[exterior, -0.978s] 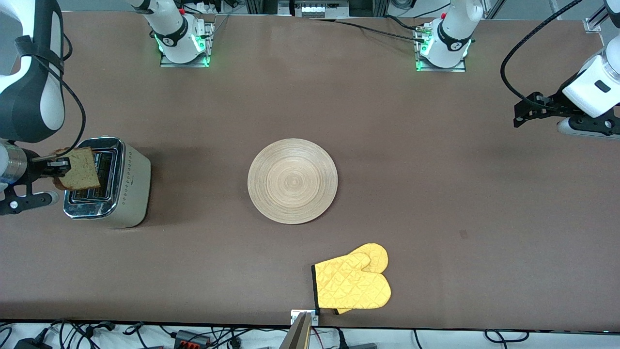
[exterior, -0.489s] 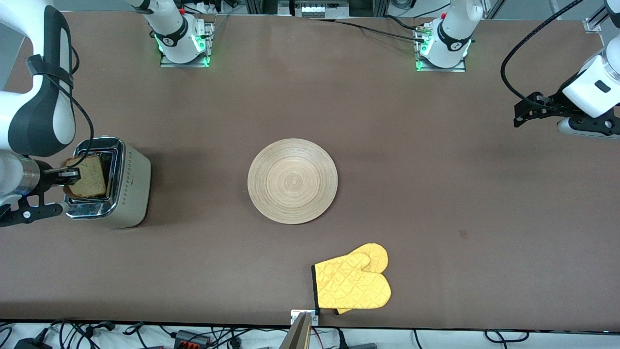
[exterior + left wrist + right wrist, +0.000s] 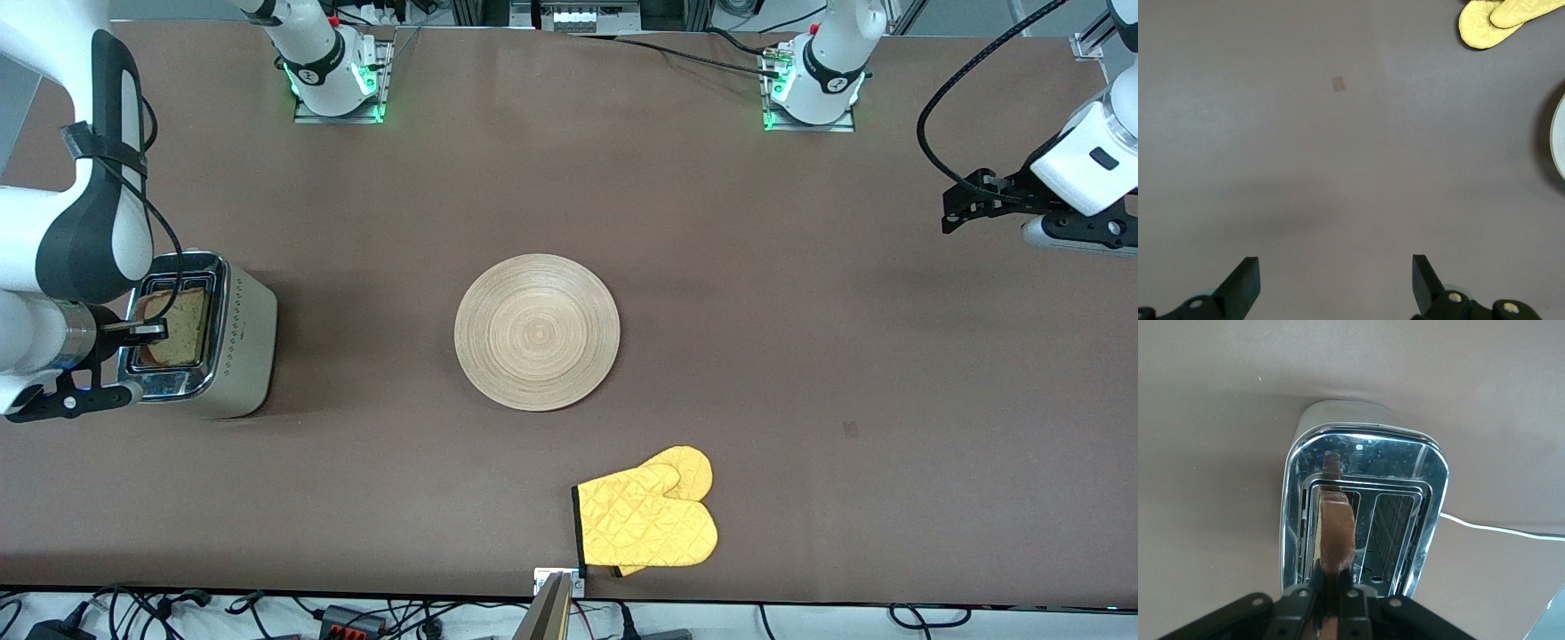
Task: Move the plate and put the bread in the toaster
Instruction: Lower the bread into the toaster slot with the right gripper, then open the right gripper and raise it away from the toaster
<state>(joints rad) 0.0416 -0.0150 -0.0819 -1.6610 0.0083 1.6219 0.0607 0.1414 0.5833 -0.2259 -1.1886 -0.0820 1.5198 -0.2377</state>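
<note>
The toaster (image 3: 238,356) stands at the right arm's end of the table. My right gripper (image 3: 148,333) is over its chrome top, shut on the bread (image 3: 182,327), which stands on edge partly down in one slot. In the right wrist view the bread (image 3: 1337,527) runs from my shut right gripper (image 3: 1331,588) into a slot of the toaster (image 3: 1365,450). The plate (image 3: 536,332) lies bare at the table's middle. My left gripper (image 3: 956,209) is open and empty over the left arm's end of the table, and in the left wrist view it (image 3: 1335,280) is above bare table.
A yellow oven mitt (image 3: 649,520) lies nearer the front camera than the plate, close to the table's front edge; it also shows in the left wrist view (image 3: 1498,20). The toaster's white cord (image 3: 1498,529) trails over the table.
My right gripper has swung the bread from tilted beside the toaster's top to upright over a slot and lowered it partly in. The left arm has not moved.
</note>
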